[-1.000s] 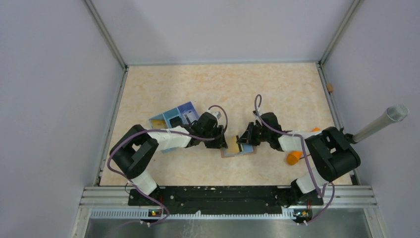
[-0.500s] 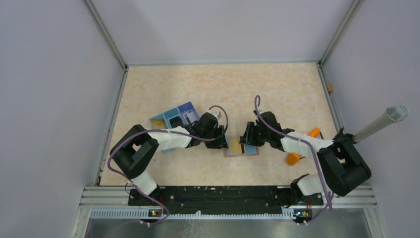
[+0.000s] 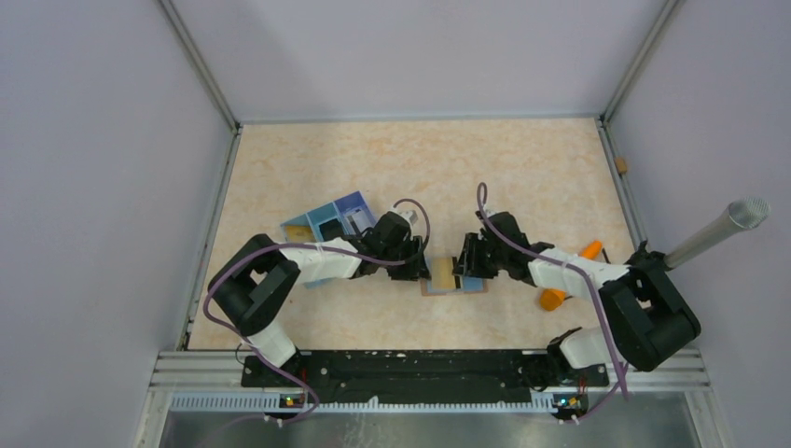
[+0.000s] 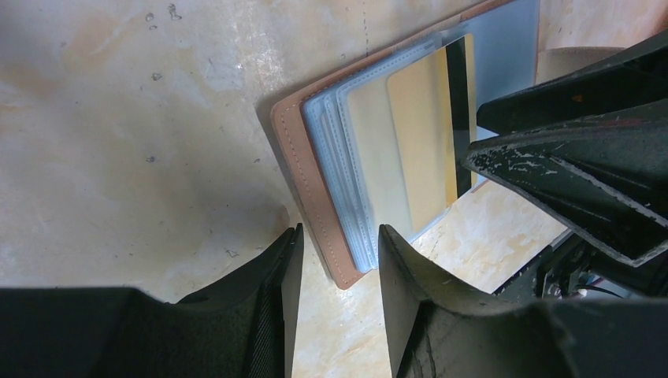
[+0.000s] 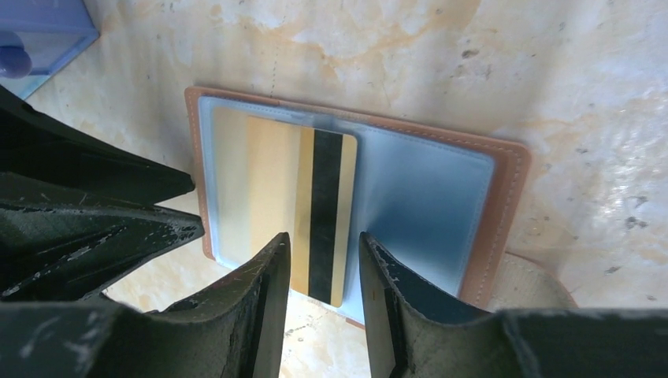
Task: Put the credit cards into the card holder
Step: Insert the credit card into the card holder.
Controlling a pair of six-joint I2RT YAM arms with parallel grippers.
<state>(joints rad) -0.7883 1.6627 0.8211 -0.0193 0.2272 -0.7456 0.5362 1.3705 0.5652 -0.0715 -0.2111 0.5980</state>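
The holder [image 5: 510,189] lay open on the table [image 3: 373,168], between the two grippers. A gold card [image 5: 276,197] with a black stripe sat partly in a clear sleeve on the page nearer the left gripper [image 4: 335,252], and one end stuck out toward the holder's middle. The right gripper [image 5: 321,246] stood over that end with its fingers apart and held nothing. The left gripper also had its fingers apart, one at each side of a holder corner; I could not tell if they touched it. From above, both grippers covered much of the holder. The other page looked pale blue, but it was not clear whether a card was inside. The left arm hid part of the blue box [image 3: 326,222].
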